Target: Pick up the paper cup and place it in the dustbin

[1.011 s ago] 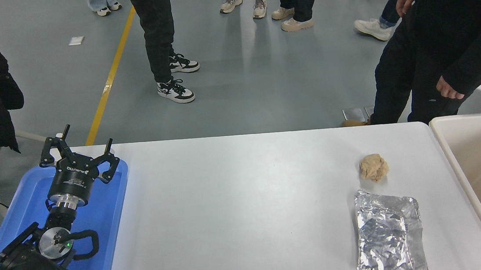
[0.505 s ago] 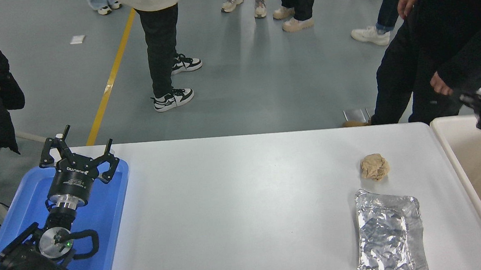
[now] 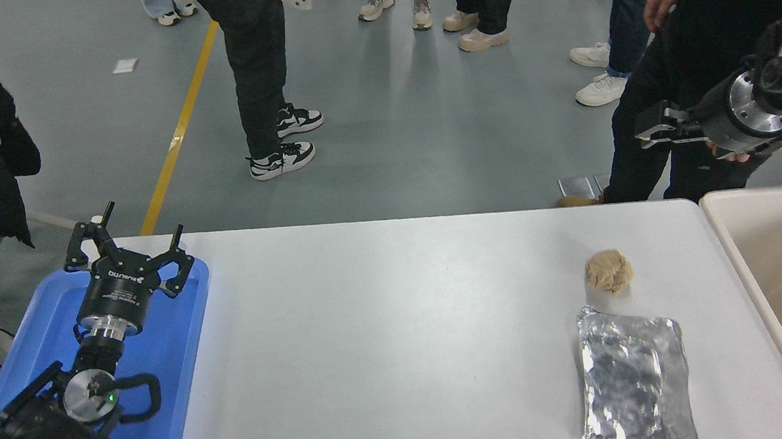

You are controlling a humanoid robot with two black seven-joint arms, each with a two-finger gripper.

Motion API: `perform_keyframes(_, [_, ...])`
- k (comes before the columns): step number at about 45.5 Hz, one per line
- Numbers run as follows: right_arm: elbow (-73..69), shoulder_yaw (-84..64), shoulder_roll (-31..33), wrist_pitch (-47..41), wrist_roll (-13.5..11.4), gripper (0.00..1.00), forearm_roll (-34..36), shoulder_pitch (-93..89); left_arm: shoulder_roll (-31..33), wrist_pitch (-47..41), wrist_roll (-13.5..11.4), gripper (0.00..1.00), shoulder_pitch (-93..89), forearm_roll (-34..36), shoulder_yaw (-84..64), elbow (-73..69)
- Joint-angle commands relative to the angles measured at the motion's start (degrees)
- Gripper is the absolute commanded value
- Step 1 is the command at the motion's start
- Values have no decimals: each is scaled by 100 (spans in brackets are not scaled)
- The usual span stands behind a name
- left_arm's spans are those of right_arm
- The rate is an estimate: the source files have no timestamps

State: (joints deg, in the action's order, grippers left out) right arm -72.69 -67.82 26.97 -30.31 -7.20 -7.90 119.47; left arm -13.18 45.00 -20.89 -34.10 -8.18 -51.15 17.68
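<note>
Hanging left of dustbin (image 3: 739,254); right gripper (image 3: 649,130) empty

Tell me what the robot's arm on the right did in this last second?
The right gripper rose out of the dustbin, where it was low a second ago, and now hangs high beyond the table's far edge, pointing left. No cup shows in it. The left gripper stayed parked over the blue tray. The brown paper ball and foil tray kept their places.

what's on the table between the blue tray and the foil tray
In the head view, only bare white table lies between the blue tray and the foil tray.
</note>
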Motion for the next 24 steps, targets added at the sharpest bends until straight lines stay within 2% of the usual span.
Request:
perform_keyframes(1, [-1238,-258,10,-1344,0,100,-1,1350,0,0,-3,100,0,0,0,-1])
perform_keyframes(24, [-1380,40,-25,-1469,0,100,-10,1685,0,0,-3,100,0,0,0,-1])
